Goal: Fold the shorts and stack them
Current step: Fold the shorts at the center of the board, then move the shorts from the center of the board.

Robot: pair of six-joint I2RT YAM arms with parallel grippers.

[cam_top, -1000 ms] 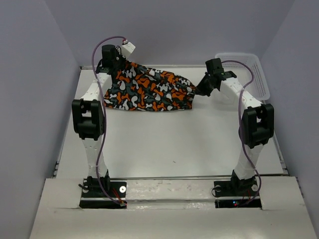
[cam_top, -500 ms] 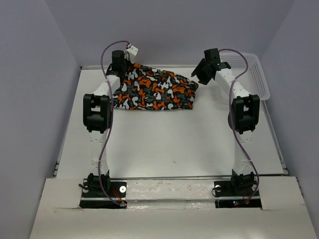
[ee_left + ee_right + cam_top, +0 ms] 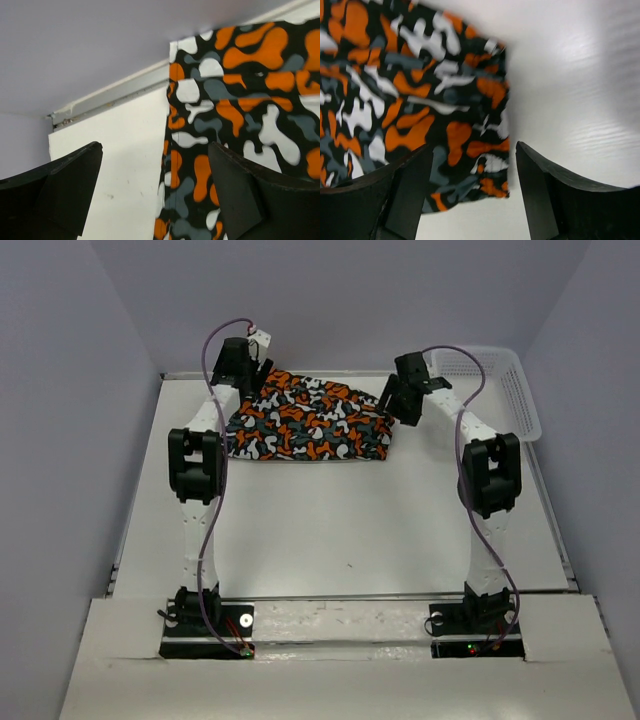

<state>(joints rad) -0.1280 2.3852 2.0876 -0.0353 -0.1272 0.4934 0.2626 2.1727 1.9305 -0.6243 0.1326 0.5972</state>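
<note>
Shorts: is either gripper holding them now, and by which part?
Nothing is held. Both wrist views show open jaws: the left gripper over the left edge of the shorts, the right gripper over their right corner.

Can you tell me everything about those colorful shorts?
The shorts are soft cloth with a blotchy orange, black, grey and white print. They lie fairly flat in a rough rectangle at the far end of the white table, resting on it. The left gripper is open over their left edge and the right gripper is open over their right corner; neither is gripping the cloth. I cannot tell how many layers are folded under.
</note>
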